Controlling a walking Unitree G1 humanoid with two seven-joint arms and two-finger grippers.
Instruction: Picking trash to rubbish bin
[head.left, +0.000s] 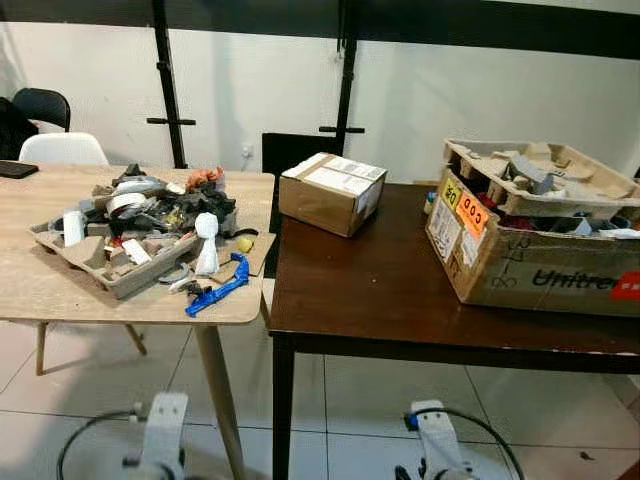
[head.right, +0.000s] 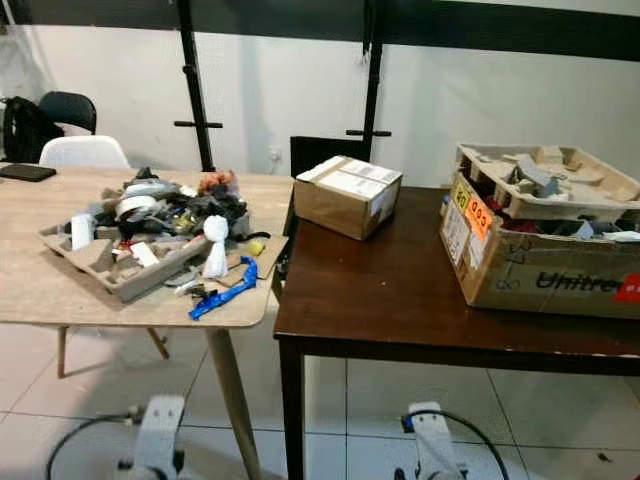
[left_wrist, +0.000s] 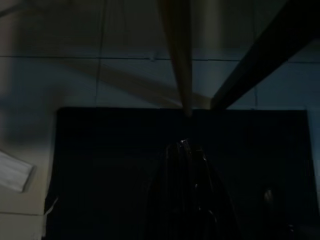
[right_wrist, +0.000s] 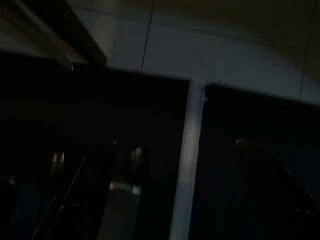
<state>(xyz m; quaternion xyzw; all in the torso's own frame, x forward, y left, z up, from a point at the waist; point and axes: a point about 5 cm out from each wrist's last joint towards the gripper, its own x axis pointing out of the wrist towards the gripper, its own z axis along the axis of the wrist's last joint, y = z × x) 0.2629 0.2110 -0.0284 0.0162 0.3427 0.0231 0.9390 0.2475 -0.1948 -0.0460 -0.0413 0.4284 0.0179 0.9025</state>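
White floor tiles (head.left: 350, 400) fill the near ground, with open floor under and between the table legs. Both silver arms hang low at the frame's bottom edge: the left arm (head.left: 160, 435) at 7 o'clock, the right arm (head.left: 435, 440) at 5 o'clock, each trailing a dark cable. The wrist views are very dark; the left gripper (left_wrist: 186, 165) appears as a black shape pointing toward a pale table leg, and whether either gripper's fingers are apart or together cannot be told.

Beyond the arms, a light wood table (head.left: 40, 285) stands at 9 o'clock, its rounded corner just beside the near edge of a dark brown table (head.left: 380, 290) at 3 o'clock; only a narrow gap divides them. The trash pile (head.left: 150, 215) sits on the light table in and around a grey pulp tray (head.left: 95, 255), near its right edge, with a blue plastic piece (head.left: 215, 290) lying close to the front edge and a white bottle-like item (head.left: 206, 240) upright beside it.

On the dark table, a small sealed carton (head.left: 330, 192) sits at the back left corner, and a large open cardboard box (head.left: 530, 265) of scraps stands at the right. Farther back, a white chair (head.left: 62, 148) and a black chair (head.left: 42, 104) stand at 10 o'clock against a pale wall (head.left: 260, 90).
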